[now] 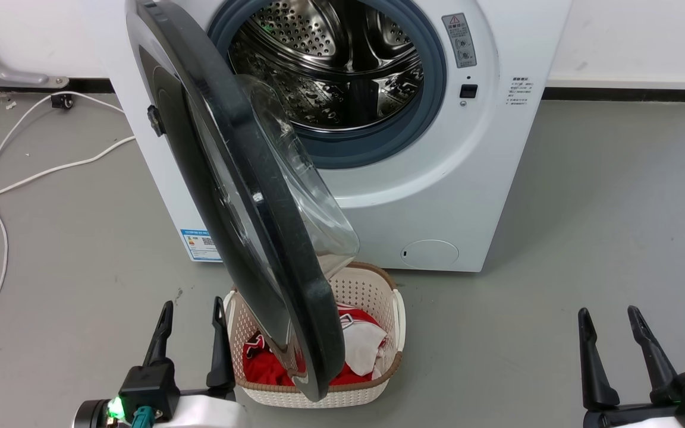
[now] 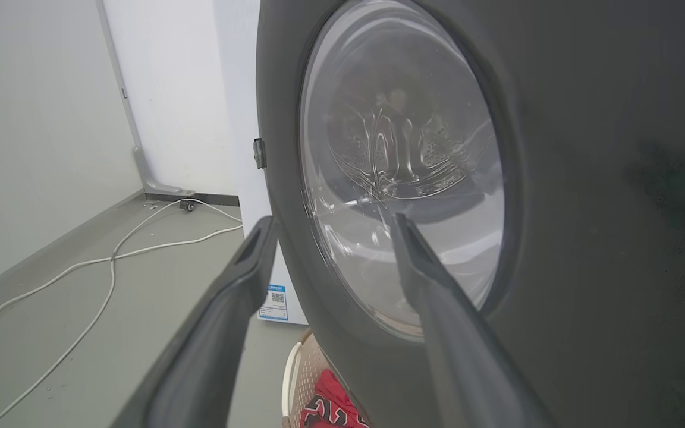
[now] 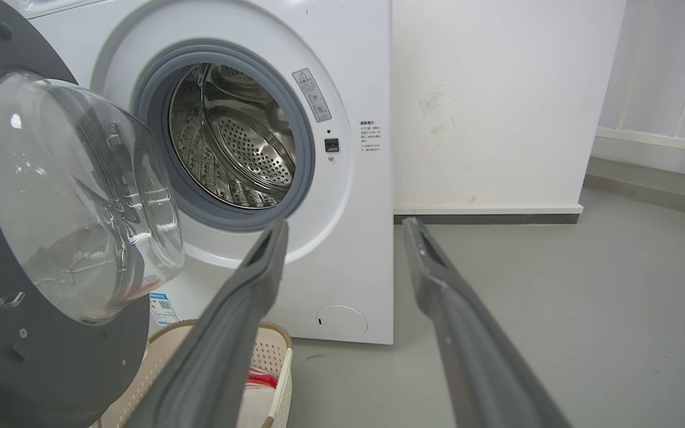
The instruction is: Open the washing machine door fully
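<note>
The washing machine door (image 1: 241, 196) stands swung partway out from the washing machine (image 1: 473, 178). It is hinged on the left of the opening, and its free edge reaches toward the near side and hangs over the beige laundry basket (image 1: 385, 284). Its glossy black outer face is turned left, and the bulging clear window faces right, toward the steel drum (image 1: 330, 65) inside its grey gasket (image 1: 431, 89). The left gripper (image 1: 193, 303) sits near and to the left of the door's lower edge, just beside the basket's left rim. Its two fingers are spread apart and grasp nothing. In the left wrist view the door's outer face looms just ahead of those fingers, with the right-hand finger (image 2: 420, 267) lying across the window. Whether it touches the glass I cannot tell. The right gripper (image 1: 608, 310) hovers over bare grey floor (image 1: 616, 208) at the near right, well apart from the door. Its fingers are likewise spread and empty. Red and white clothes (image 1: 360, 345) lie in the basket under the door's rim. A white cable (image 1: 3, 178) trails across the floor on the far left.
</note>
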{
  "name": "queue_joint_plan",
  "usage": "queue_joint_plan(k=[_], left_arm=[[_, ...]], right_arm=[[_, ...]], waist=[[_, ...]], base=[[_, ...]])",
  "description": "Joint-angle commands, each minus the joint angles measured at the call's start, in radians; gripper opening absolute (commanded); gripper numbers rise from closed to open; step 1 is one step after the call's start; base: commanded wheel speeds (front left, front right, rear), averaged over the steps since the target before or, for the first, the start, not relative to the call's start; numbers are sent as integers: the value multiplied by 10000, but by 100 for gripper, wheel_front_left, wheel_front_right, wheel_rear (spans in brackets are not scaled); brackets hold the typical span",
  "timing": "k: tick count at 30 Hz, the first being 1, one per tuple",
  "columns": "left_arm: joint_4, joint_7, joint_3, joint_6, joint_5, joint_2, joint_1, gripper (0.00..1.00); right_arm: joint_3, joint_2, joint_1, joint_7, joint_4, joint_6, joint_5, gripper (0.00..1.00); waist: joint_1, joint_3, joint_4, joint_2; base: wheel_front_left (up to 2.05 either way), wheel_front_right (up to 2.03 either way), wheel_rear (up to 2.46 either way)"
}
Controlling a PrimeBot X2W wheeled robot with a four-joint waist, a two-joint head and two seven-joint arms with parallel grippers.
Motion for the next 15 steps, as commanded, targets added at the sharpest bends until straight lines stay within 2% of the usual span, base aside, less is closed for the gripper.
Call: queue_joint_plan(k=[1,2,9,15], left_arm=[[-48,-27,29,37,6,6,2,47],[-69,-27,52,64,37,7,-10,0],[-669,-26,443,23,340,18,-366,0],[-1896,-26,656,-81,715,56,-942,0]], right_arm=[[18,35,98,-17,21,-10,-38,100],[31,35,90,-17,32,-10,-39,100],[48,35,-22,-18,62,-10,0,100],[123,35,-77,-18,110,-10,-42,100]], waist=[[0,5,0,-1],[0,7,-1,-1],[0,5,-18,-1],[0,-32,-58,-1]], base=[[0,0,0],[0,0,0],[0,0,0],[0,0,0]])
